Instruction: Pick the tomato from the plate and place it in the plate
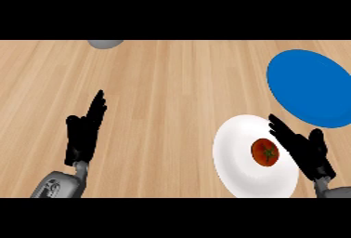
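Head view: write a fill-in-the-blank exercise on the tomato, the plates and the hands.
1. The tomato lies on a plate whose colour is ____.
2. The other plate, with nothing on it, is ____.
3. The hand beside the tomato is the robot's ____ one.
4. The left hand, fingers straight, holds ____.

Missing words: white; blue; right; nothing.

The left hand and right hand are plain black all over, slim tapered fingers plus a thumb. Right behind each is a narrow grey wrist. The left forearm is a rounded grey shell with darker recesses.
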`<state>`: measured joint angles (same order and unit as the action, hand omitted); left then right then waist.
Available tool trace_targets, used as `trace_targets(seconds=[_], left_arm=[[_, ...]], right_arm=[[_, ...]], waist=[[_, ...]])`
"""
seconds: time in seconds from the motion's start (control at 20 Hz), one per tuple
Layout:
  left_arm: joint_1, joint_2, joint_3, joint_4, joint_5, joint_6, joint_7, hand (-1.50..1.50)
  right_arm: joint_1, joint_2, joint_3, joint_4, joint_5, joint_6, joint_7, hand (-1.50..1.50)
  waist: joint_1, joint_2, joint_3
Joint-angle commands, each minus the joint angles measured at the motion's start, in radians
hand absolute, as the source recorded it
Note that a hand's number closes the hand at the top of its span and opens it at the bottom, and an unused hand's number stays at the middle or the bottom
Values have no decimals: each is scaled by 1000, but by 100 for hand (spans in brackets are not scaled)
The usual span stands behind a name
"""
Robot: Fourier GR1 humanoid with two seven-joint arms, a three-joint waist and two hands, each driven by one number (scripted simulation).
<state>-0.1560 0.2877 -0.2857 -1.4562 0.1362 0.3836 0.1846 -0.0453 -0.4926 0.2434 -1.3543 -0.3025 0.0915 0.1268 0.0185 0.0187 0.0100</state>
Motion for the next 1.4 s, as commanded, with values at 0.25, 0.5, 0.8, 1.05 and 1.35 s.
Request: trace_targets(seconds=[0.25, 0.5, 0.8, 1.05, 1.35], left_arm=[[-28, 63, 65, 4, 25, -57, -29, 0], [-1, 65, 80, 1, 77, -105, -25, 0], [-36, 71, 104, 48, 86, -143, -44, 0], [-8, 109, 130, 48, 119, -220, -62, 0], [-31, 86, 147, 69, 100, -215, -44, 0]], right_arm=[[-207, -41, -55, -152, -142, 419, -398, 150], [-136, -23, -228, 2, -10, 222, -763, -150], [-131, -144, -142, 233, 290, 355, -1193, -150], [-186, -200, -97, 382, 438, 243, -1326, -150], [-275, -190, -70, 518, 527, 176, -1373, -150]], waist=[[11, -24, -3], [-7, -7, 0], [4, -4, -5], [14, -9, -7], [0, -13, -8]])
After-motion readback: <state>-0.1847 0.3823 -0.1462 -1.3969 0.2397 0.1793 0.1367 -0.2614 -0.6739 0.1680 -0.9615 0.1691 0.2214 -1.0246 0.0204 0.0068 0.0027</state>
